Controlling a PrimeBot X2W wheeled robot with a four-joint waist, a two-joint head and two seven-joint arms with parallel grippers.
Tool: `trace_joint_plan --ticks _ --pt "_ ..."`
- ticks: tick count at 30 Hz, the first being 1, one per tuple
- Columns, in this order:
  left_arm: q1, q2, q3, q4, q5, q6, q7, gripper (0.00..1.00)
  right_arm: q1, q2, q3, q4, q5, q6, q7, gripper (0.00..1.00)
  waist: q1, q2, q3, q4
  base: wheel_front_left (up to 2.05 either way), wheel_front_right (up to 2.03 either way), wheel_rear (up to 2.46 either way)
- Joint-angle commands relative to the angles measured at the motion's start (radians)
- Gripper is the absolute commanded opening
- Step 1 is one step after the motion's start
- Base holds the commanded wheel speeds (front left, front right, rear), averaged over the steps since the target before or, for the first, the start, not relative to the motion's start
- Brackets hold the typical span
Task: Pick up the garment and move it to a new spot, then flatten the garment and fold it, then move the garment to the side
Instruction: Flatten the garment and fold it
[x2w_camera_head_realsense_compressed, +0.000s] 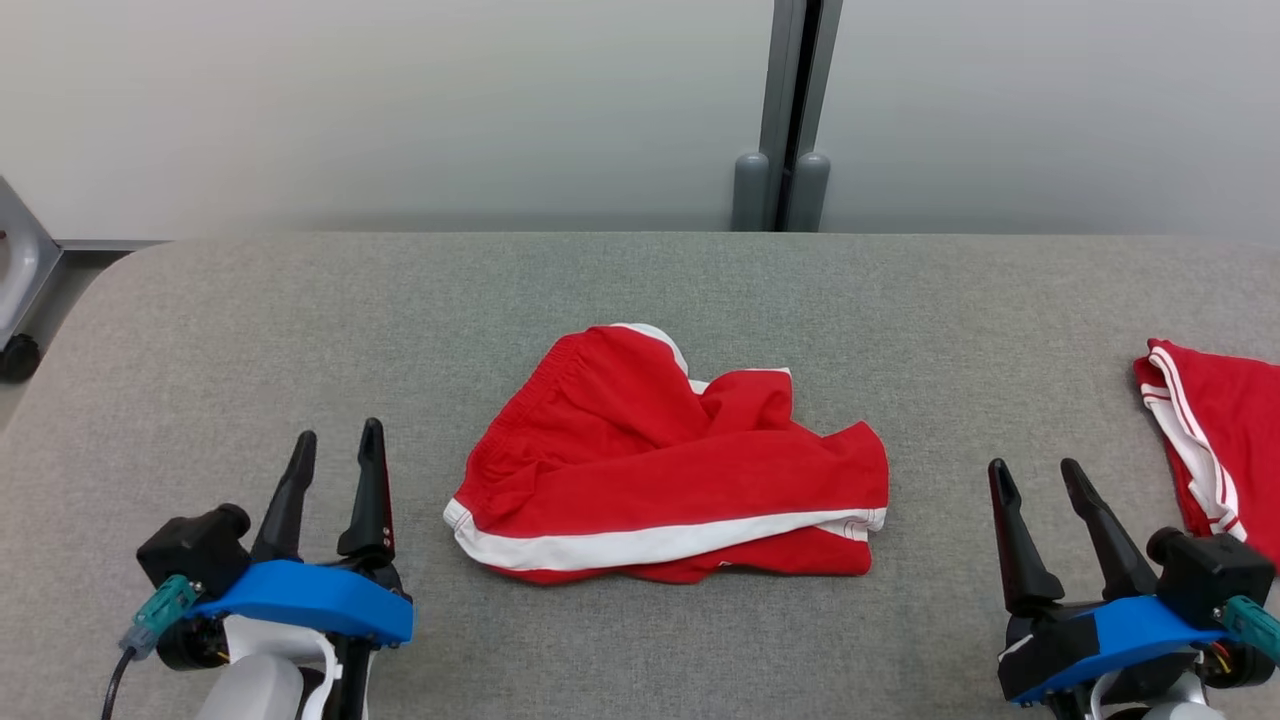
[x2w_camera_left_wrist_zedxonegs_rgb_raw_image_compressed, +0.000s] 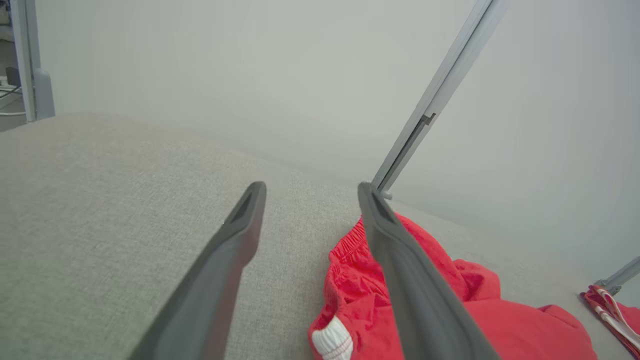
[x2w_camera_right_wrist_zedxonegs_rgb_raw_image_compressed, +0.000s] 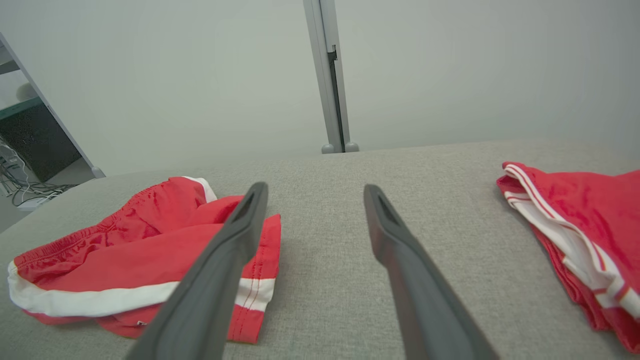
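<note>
Right jaws gape near the garment; their wrist view catches cables.

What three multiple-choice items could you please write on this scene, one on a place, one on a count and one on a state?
1. Where do the crumpled shorts lie on the table?
A. In the middle, between the left gripper and the right gripper
B. At the far left corner
C. Hanging over the near edge

2. How many red garments are on the table?
A. One
B. Two
C. Three

3. What state are the grippers in?
A. Both open and empty
B. Left shut on the shorts
C. Both shut

Key:
1 A: the head view shows the shorts midway between the two grippers.
2 B: a second garment, red with white stripes, lies at the table's right edge.
3 A: each pair of fingers stands apart with nothing between them.
</note>
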Motion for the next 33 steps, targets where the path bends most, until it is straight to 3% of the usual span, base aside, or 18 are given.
trace_joint_plan --ticks 1,8,15,19,33 --pt "0.029 0.008 0.021 -0.036 0.036 0.008 -0.004 1.0 0.009 -0.002 -0.003 -0.004 0.004 0.0 0.002 1.0 0.0 0.0 -0.005 0.002 0.0 0.0 0.0" --pt "0.104 0.027 0.048 -0.119 0.171 0.014 -0.005 1.0 0.029 -0.002 -0.002 -0.004 0.009 0.0 0.004 1.0 0.0 0.0 -0.034 0.006 0.0 0.0 0.0" --pt "0.13 0.064 0.021 -0.094 0.247 0.026 -0.003 1.0 0.052 -0.002 -0.004 0.002 0.008 0.0 0.008 1.0 0.0 0.0 -0.068 0.006 0.0 0.0 0.0" --pt "0.124 0.089 0.004 -0.074 0.271 0.027 0.001 1.0 0.062 -0.002 -0.001 0.002 0.002 0.0 0.023 1.0 0.0 0.0 -0.075 0.002 0.0 0.0 0.0" --pt "0.122 0.084 -0.003 -0.071 0.259 0.04 0.007 1.0 0.072 -0.002 0.005 -0.006 0.008 0.0 0.047 1.0 0.0 0.0 -0.072 0.003 0.0 0.0 0.0"
